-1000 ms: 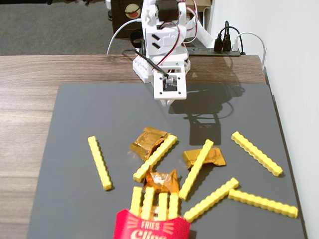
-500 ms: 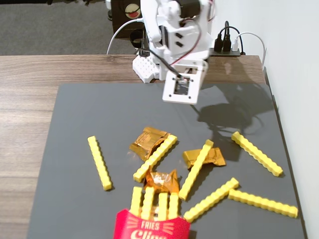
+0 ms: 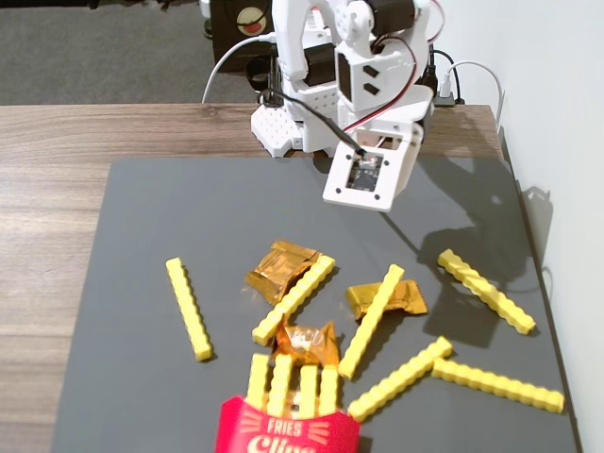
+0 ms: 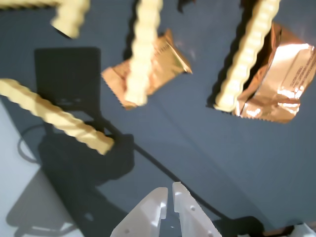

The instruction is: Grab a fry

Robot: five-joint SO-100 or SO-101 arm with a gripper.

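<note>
Several yellow studded fries lie loose on the dark grey mat (image 3: 160,217). One fry (image 3: 189,307) lies alone at the left; another (image 3: 294,297) rests across a gold wrapper. A third (image 3: 371,319) lies over a second wrapper, and one (image 3: 486,290) lies at the right. In the wrist view my gripper (image 4: 170,190) enters from the bottom edge, shut and empty, held above bare mat. Ahead of it lie a fry (image 4: 54,116) at the left, a fry (image 4: 140,49) across a wrapper, and a fry (image 4: 247,54) beside a wrapper.
A red "FRIES" carton (image 3: 283,429) at the front edge holds several upright fries (image 3: 293,382). Gold foil wrappers (image 3: 281,267) (image 3: 307,344) (image 3: 401,297) lie among the fries. Two more fries (image 3: 401,377) (image 3: 497,384) lie front right. A white wall (image 3: 566,94) borders the right side.
</note>
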